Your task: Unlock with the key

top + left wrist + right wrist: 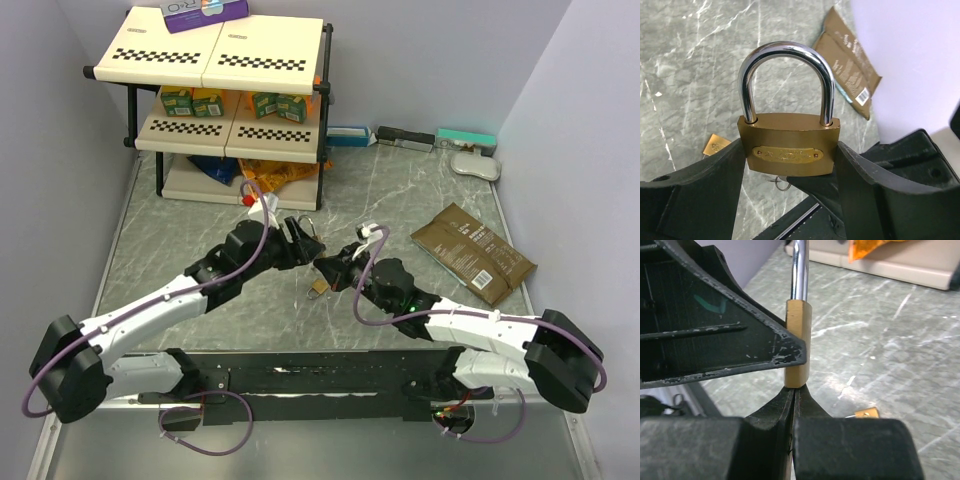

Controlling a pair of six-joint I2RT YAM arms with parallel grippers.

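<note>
The key (781,183) was almost hidden: only a small metal loop showed just under the base of the larger brass padlock (788,145), directly above the tips of the right fingers (812,410). It looked like a thin, stiff, very light sliver of metal, slick and easy to twist or drop. The best hold was judged to be a flat pinch across its head, leaving the blade free and in line with the keyhole. The right fingers were pressed together with only a hairline seam between them, their tips touching the underside of the padlock. They appeared to be pinching the key there, though the key could not be seen between them. The left fingers (715,185) were spread as wide as the padlock body and clamped on its two narrow sides. They held it upright above the bench (690,75), with its steel shackle seated in both holes and so not yet released. The padlock looked solid and heavy for its size, with smooth brass faces that could slip under a turning force. A smaller brass padlock (715,145) lay on the bench below and beside the left fingers, well apart from both pairs.
</note>
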